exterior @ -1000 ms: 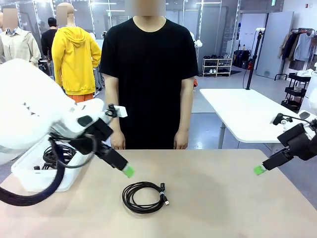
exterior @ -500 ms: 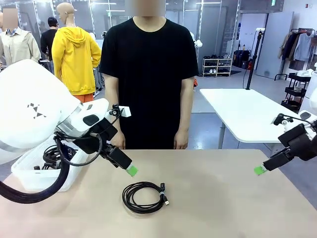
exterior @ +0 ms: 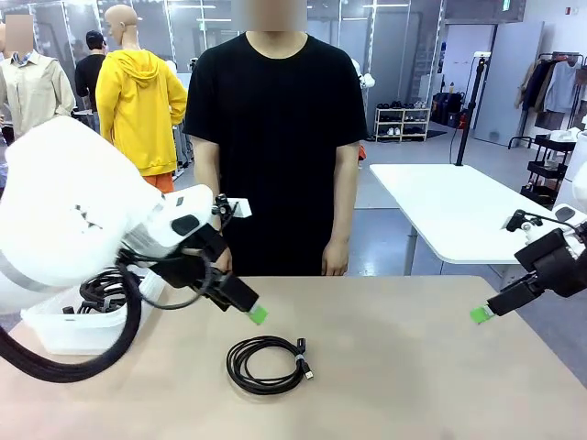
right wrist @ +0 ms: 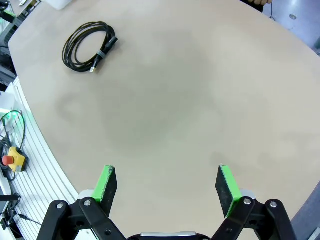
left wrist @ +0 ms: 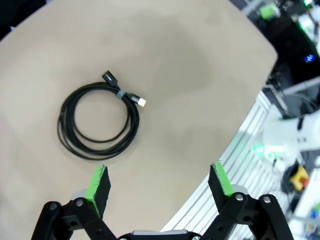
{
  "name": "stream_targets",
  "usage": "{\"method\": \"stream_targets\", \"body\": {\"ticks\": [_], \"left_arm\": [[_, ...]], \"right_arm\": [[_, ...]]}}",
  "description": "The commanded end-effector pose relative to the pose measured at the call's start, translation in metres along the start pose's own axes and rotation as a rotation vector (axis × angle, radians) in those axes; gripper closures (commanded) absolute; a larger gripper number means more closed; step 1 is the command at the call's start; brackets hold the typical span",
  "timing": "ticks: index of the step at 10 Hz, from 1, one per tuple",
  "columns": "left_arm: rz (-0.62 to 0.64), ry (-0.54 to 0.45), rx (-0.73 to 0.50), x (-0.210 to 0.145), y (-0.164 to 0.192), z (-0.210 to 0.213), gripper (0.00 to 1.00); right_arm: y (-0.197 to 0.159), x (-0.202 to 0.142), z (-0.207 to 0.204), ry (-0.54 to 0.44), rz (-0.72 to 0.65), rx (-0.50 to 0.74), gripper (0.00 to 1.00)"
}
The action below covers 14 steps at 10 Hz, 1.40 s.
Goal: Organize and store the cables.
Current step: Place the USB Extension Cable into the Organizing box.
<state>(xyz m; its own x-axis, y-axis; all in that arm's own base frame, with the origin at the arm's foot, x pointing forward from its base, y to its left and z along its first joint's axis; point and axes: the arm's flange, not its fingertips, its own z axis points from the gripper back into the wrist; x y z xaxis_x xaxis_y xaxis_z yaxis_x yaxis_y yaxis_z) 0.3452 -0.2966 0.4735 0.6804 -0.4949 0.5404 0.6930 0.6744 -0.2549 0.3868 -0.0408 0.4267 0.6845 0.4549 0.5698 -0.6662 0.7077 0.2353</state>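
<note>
Left hand (exterior: 258, 314) open, empty, above coiled black cable (exterior: 268, 364) on table (exterior: 413, 367). Approach step; next: descend, pinch coil rim, carry to white bin (exterior: 64, 332). Right hand (exterior: 480, 314) open, idle.

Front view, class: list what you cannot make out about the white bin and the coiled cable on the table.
- White bin, front view: the left arm covers much of it, so how many cables lie inside cannot be counted.
- Coiled cable, front view: its plugs are too small to tell their type.
- Coiled cable, right wrist view: far off, its wraps cannot be counted.
</note>
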Motion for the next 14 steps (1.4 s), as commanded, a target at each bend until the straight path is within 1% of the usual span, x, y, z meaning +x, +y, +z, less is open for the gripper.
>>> {"method": "stream_targets", "body": {"ticks": [1, 2, 3, 4, 5, 7, 10, 12, 14], "left_arm": [[0.167, -0.015, 0.07, 0.02, -0.013, -0.036, 0.0], [0.217, -0.006, 0.14, 0.029, -0.017, -0.057, 0.0], [0.263, 0.022, 0.145, 0.035, -0.02, -0.074, 0.0], [0.283, 0.056, 0.233, 0.044, -0.021, -0.092, 0.0], [0.309, 0.093, 0.271, 0.051, -0.022, -0.107, 0.0], [0.368, 0.16, 0.309, 0.066, -0.015, -0.141, 0.0], [0.44, 0.252, 0.319, 0.088, -0.003, -0.186, 0.0], [0.477, 0.294, 0.365, 0.097, 0.002, -0.219, 0.0], [0.503, 0.308, 0.389, 0.097, 0.007, -0.245, 0.0]], "right_arm": [[0.001, 0.001, 0.0, 0.005, -0.019, 0.0, 0.0], [0.001, 0.001, 0.0, 0.005, -0.019, 0.0, 0.0], [0.001, 0.001, 0.0, 0.005, -0.019, 0.0, 0.0], [0.001, 0.001, 0.0, 0.005, -0.019, 0.0, 0.0], [0.001, 0.001, 0.0, 0.005, -0.019, 0.0, 0.0], [0.001, 0.001, 0.0, 0.005, -0.019, 0.0, 0.0], [0.001, 0.001, 0.0, 0.005, -0.019, 0.0, 0.0], [0.001, 0.001, 0.0, 0.005, -0.019, 0.0, 0.0], [0.001, 0.001, 0.0, 0.005, -0.019, 0.0, 0.0]]}}
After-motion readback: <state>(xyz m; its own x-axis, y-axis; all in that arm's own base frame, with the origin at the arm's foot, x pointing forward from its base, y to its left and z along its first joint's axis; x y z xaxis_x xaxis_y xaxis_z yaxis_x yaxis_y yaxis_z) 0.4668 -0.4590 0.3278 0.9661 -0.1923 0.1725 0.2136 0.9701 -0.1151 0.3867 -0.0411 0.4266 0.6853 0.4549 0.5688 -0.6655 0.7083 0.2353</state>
